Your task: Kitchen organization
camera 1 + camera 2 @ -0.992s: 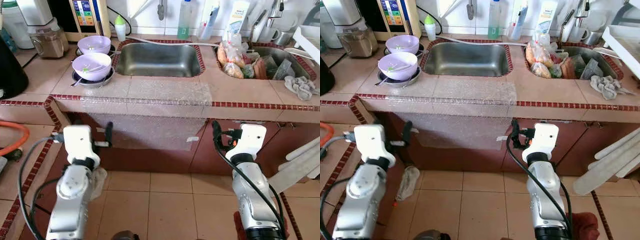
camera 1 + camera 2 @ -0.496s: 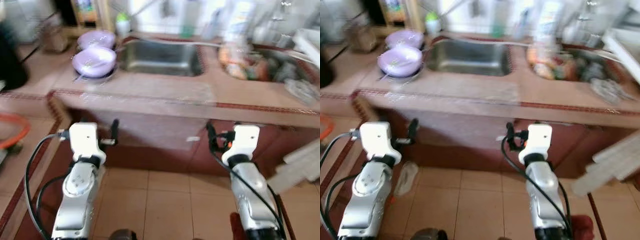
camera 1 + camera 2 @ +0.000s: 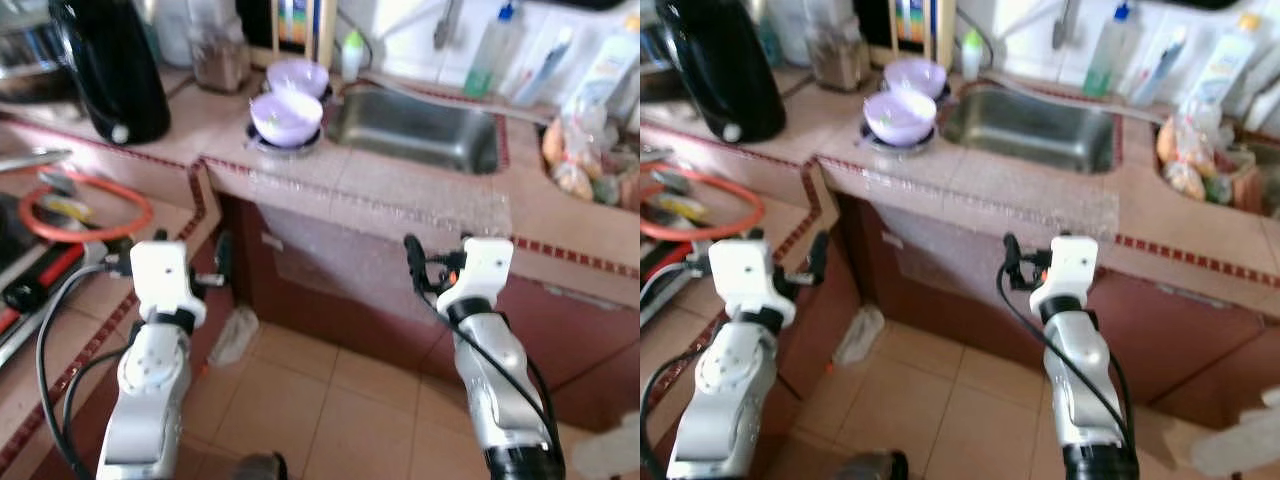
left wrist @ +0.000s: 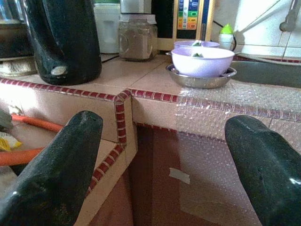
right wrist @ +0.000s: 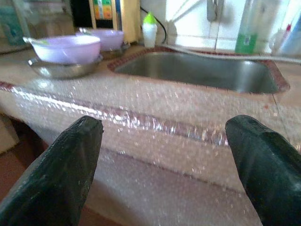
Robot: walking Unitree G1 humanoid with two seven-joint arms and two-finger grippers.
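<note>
Two purple bowls sit on metal plates on the tiled counter, the front bowl [image 3: 286,115] just left of the steel sink [image 3: 415,125], the rear bowl [image 3: 297,77] behind it. A bubble wrap sheet [image 3: 400,215] hangs over the counter edge below the sink. My left gripper [image 3: 222,262] is held low in front of the counter corner, open and empty; its fingers [image 4: 56,174] frame the corner. My right gripper [image 3: 412,262] is open and empty before the bubble wrap [image 5: 155,117], at about counter height.
A black jug [image 3: 112,70] and a jar [image 3: 220,62] stand at the left of the counter. Bottles [image 3: 482,62] line the back wall. Bagged food [image 3: 580,160] lies at the right. A lower ledge on the left holds an orange hose ring [image 3: 85,215]. A crumpled bag [image 3: 235,335] lies on the floor.
The camera has swung left and pulled back, bringing the black jug and the lower ledge with the orange hose into view. Both arms stay held out, grippers open.
</note>
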